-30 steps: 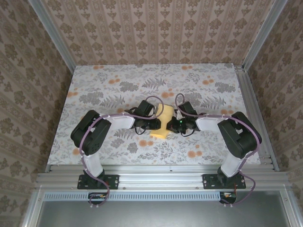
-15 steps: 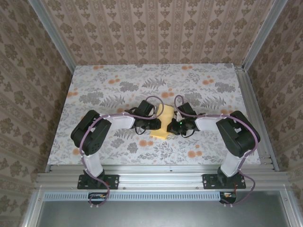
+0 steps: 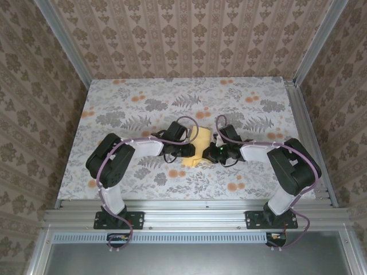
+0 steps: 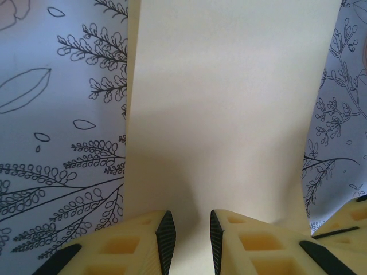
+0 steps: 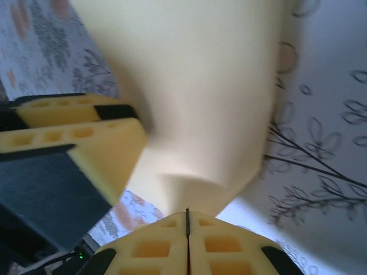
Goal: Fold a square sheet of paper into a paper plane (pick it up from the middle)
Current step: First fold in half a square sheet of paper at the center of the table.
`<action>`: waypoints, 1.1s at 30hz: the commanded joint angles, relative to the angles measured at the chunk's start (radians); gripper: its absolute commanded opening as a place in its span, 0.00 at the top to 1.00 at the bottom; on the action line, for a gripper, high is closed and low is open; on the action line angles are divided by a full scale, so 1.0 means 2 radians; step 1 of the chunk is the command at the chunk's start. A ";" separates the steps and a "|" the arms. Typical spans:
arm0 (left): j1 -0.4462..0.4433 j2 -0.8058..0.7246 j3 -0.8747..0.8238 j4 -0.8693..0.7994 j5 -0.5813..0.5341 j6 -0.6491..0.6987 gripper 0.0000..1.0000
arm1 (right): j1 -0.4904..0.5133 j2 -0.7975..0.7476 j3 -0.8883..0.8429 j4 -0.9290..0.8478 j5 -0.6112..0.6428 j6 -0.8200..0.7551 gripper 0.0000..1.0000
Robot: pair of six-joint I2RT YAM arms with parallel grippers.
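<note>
One square sheet of paper (image 3: 197, 154), thin, matte and pale yellow, lay mid-frame on the floral-print counter (image 3: 258, 172) as a narrow strip. We found the right pincer (image 5: 187, 220) closed on one curled-up edge, probably to turn a fold. The left pincer (image 4: 188, 238) stood slightly apart over the paper, seemingly steadying it.

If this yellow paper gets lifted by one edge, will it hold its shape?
Probably not: the paper looks curved where the right gripper pinches its edge, so it is likely floppy. It looks thin and light; a push would probably slide or buckle it on the printed table.
</note>
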 commanded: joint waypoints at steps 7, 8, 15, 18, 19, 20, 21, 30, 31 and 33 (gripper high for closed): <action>-0.001 0.024 -0.023 -0.062 -0.023 -0.004 0.71 | 0.004 0.018 0.033 0.022 -0.025 0.020 0.90; -0.001 0.025 -0.023 -0.061 -0.023 -0.004 0.71 | 0.004 0.021 0.034 0.016 -0.025 0.017 0.90; 0.000 0.035 -0.016 -0.059 -0.019 -0.004 0.71 | 0.013 0.050 0.035 -0.031 -0.035 -0.027 0.90; 0.000 0.034 -0.015 -0.062 -0.019 -0.002 0.71 | 0.013 0.043 0.040 -0.073 -0.027 -0.060 0.90; 0.000 0.035 -0.015 -0.062 -0.020 -0.002 0.71 | 0.013 0.043 0.040 -0.081 -0.027 -0.067 0.90; 0.000 0.035 -0.016 -0.061 -0.021 -0.003 0.71 | 0.013 0.043 0.040 -0.086 -0.028 -0.070 0.90; 0.000 0.035 -0.016 -0.060 -0.021 -0.005 0.71 | 0.013 0.043 0.036 -0.087 -0.030 -0.073 0.90; 0.000 0.029 -0.021 -0.067 -0.027 -0.003 0.71 | 0.014 0.038 0.004 -0.139 -0.020 -0.113 0.90; 0.000 0.029 -0.020 -0.068 -0.026 -0.003 0.71 | 0.014 0.036 0.002 -0.143 -0.017 -0.114 0.90; -0.001 0.029 -0.021 -0.067 -0.026 -0.002 0.71 | 0.014 0.026 -0.002 -0.148 -0.014 -0.114 0.90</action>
